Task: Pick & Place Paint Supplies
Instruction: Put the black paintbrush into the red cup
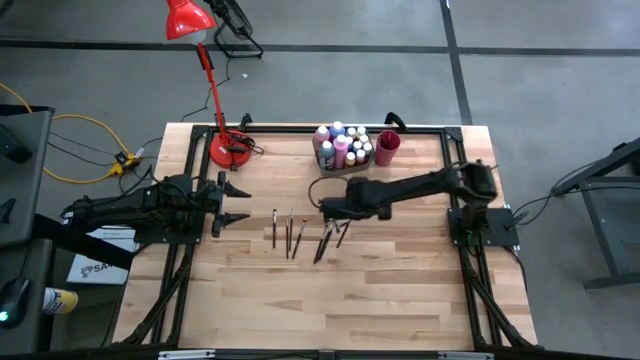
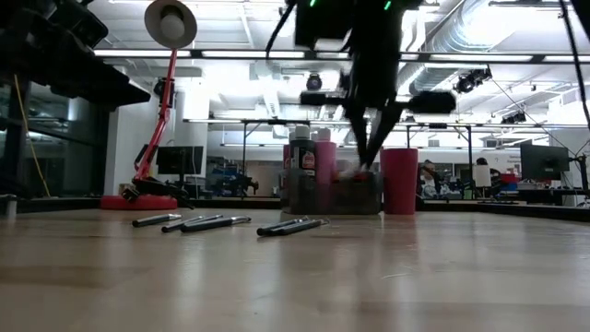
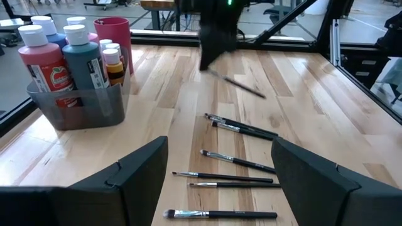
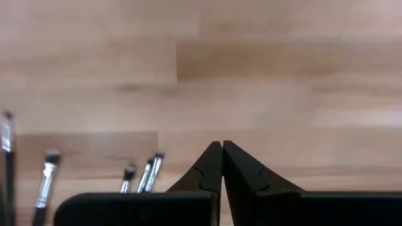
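My right gripper mid-table, jaws pressed together; in left wrist view thin paintbrush hangs slanted off their tips, clear of wood. Other paintbrushes lie loose just beside and below those jaws. Paint bottles packed in grey bin beyond jaws, red cup alongside. My left gripper parked left, jaws apart, nothing between.
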{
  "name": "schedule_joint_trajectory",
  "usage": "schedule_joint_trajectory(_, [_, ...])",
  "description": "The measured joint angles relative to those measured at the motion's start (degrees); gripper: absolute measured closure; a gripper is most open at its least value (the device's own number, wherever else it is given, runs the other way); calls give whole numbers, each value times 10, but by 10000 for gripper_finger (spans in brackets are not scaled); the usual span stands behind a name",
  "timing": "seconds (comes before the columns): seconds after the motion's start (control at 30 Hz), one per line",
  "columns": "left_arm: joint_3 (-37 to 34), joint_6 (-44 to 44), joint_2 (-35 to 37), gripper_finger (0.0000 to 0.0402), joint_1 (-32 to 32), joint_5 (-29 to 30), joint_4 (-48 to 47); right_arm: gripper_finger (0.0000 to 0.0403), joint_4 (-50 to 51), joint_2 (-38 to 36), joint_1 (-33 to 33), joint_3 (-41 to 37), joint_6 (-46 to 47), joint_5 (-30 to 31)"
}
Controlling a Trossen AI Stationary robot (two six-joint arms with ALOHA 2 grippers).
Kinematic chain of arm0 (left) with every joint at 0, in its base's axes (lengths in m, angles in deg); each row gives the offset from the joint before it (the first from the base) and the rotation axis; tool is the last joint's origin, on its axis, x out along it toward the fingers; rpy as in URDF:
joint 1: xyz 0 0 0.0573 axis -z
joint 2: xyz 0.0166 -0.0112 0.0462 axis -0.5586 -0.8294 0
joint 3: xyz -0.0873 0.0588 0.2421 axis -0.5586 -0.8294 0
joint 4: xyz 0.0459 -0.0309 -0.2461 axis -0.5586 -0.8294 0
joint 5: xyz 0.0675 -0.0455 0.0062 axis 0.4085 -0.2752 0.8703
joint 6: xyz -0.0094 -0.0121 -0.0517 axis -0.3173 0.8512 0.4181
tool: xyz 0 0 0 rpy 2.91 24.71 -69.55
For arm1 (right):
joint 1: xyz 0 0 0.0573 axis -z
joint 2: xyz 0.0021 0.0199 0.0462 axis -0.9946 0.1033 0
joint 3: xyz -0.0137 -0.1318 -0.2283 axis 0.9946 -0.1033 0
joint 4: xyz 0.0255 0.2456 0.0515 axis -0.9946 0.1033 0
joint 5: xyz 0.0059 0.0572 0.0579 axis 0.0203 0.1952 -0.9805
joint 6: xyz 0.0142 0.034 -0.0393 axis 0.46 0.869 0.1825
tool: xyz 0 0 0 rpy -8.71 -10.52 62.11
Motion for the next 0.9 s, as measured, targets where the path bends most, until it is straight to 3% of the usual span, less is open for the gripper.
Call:
schedule_joint_trajectory(0.4, [0,0,0,124,0,1,-10,399,138,-163,47,0,-57,280])
schedule_joint_trajectory(0.63, [0,0,0,124,0,1,-19,399,129,-211,93,0,-192,446])
schedule_joint_trajectory(0.9, [0,0,0,124,0,1,-31,399,99,-209,172,0,-315,528])
